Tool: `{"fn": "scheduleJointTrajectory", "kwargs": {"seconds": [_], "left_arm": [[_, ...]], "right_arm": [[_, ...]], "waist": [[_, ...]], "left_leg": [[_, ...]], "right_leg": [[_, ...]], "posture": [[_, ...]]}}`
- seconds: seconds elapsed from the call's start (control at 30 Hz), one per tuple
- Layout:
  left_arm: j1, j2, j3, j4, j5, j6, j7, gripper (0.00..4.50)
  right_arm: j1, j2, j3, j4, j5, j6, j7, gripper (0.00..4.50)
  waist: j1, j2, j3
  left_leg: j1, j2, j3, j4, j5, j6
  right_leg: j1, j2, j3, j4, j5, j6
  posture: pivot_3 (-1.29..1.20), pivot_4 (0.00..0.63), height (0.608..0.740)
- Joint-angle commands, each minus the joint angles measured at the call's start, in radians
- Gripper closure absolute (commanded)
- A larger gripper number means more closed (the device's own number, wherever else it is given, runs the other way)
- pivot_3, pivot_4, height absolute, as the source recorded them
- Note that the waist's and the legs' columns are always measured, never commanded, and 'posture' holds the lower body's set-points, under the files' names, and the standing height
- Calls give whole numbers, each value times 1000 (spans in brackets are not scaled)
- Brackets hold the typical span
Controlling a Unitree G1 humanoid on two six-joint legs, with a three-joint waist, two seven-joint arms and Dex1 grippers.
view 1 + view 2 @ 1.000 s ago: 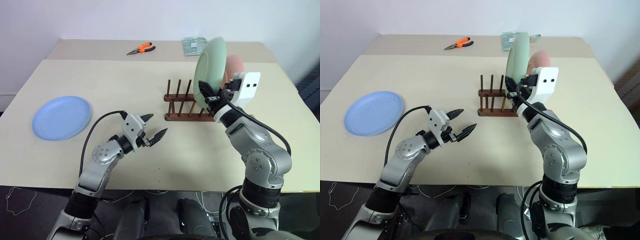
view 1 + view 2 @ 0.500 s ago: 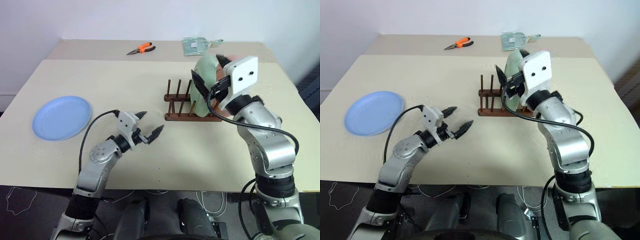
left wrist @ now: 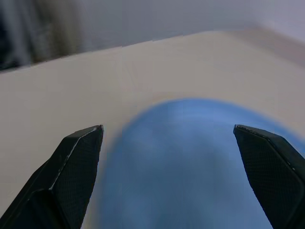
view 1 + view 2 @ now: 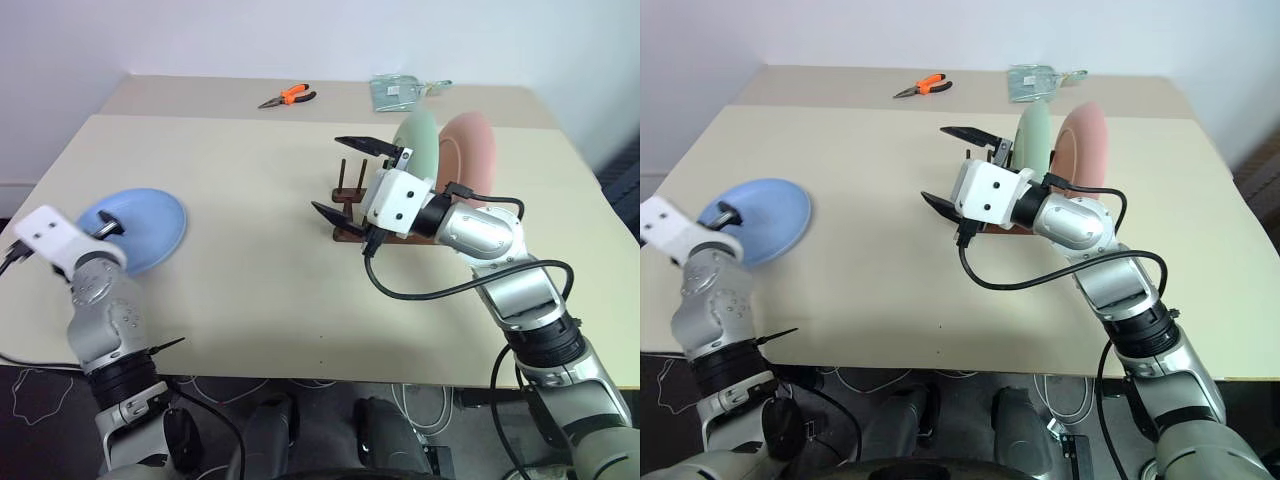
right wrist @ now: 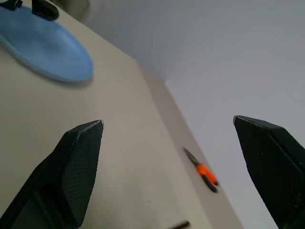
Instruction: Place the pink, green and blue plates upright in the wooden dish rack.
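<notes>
The green plate (image 4: 420,140) and the pink plate (image 4: 470,150) stand upright side by side in the wooden dish rack (image 4: 343,172), whose pegs are partly hidden behind my right hand. My right gripper (image 4: 934,163) hangs open just left of the rack, holding nothing. The blue plate (image 4: 145,225) lies flat near the table's left edge. My left gripper (image 4: 105,222) is at its near-left rim, open; in the left wrist view the blue plate (image 3: 190,162) spreads ahead of the open gripper (image 3: 167,129). Across the table, the right wrist view also catches the blue plate (image 5: 47,45).
Orange-handled pliers (image 4: 285,97) and a clear packet (image 4: 395,90) lie at the back of the table (image 4: 250,280). A seam crosses the tabletop behind the rack. The table's left edge is close to the blue plate.
My right gripper let go of the green plate, which now stands in the rack, and drew off to the left, open. My left arm swung far left to the blue plate.
</notes>
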Motion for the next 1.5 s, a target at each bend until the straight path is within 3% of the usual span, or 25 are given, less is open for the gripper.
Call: {"fn": "scheduleJointTrajectory", "kwargs": {"seconds": [0.03,0.17,0.23,0.27,0.4,0.5,0.6,0.77,0.9,1.17,1.27,1.4,1.5], "left_arm": [[-32,-30,80,-74,-105,85,79,0],[-40,-74,154,-84,-271,192,104,0],[-44,-92,170,-87,-348,212,94,551],[-43,-91,172,-89,-368,220,96,900],[-56,-91,189,-81,-462,221,111,2989],[-60,-59,132,-82,-471,224,74,4468],[-68,12,-31,-152,-425,206,-64,4468],[-164,37,-236,-265,-458,257,-161,4468],[-242,-29,-321,-314,-504,317,-107,4468],[-260,-120,-359,-352,-622,391,-40,4468],[-257,-137,-348,-357,-678,397,-18,4500],[-233,-105,-366,-372,-688,401,-41,4500],[-224,-99,-357,-371,-704,369,-60,3407]], "right_arm": [[6,21,-3,1,-6,-41,17,40],[9,44,1,19,-17,-61,26,40],[11,54,3,27,-26,-72,27,0],[12,57,3,29,-31,-77,28,0],[19,63,-1,34,-38,-69,34,0],[23,58,-8,31,-28,-36,50,0],[20,53,-9,23,-45,-35,53,0],[-5,46,29,32,-156,-127,35,0],[-54,61,58,90,-286,-178,-19,0],[-138,62,84,255,-468,-259,-124,0],[-141,58,92,279,-498,-283,-127,885],[-137,64,88,282,-517,-291,-130,2963],[-139,63,82,280,-535,-296,-140,4489]], "waist": [[5,-2,0],[5,-2,0],[5,-1,-1],[5,-1,-1],[5,-2,0],[5,-2,0],[5,-2,0],[6,-3,0],[-7,-3,0],[-16,-3,0],[-16,-3,0],[-17,-3,1],[-16,-3,1]], "left_leg": [[0,0,0,0,0,0],[0,0,0,0,0,0],[0,0,0,-1,0,-1],[1,0,0,-1,0,-1],[1,0,0,-1,0,-1],[1,0,0,-1,0,-1],[0,0,0,-1,1,-2],[0,-1,0,-1,1,-2],[0,0,0,-1,1,-2],[1,0,0,-1,4,-7],[1,0,0,-2,5,-8],[1,0,0,-1,5,-8],[1,0,0,-1,5,-8]], "right_leg": [[0,0,0,0,0,0],[0,0,0,0,0,0],[0,0,0,0,0,0],[0,0,0,1,0,0],[0,0,0,1,0,0],[0,0,0,1,0,0],[0,1,0,1,0,0],[0,0,0,0,0,0],[0,1,0,0,0,0],[-1,2,0,2,0,-1],[-1,2,0,1,0,-1],[-1,2,0,2,0,-1],[-1,2,0,2,0,-1]], "posture": [[0,150,738],[0,150,738],[0,150,738],[0,150,738],[0,150,738],[0,150,738],[0,150,738],[0,150,738],[0,150,738],[0,150,738],[0,150,738],[0,150,738],[0,150,738]]}}
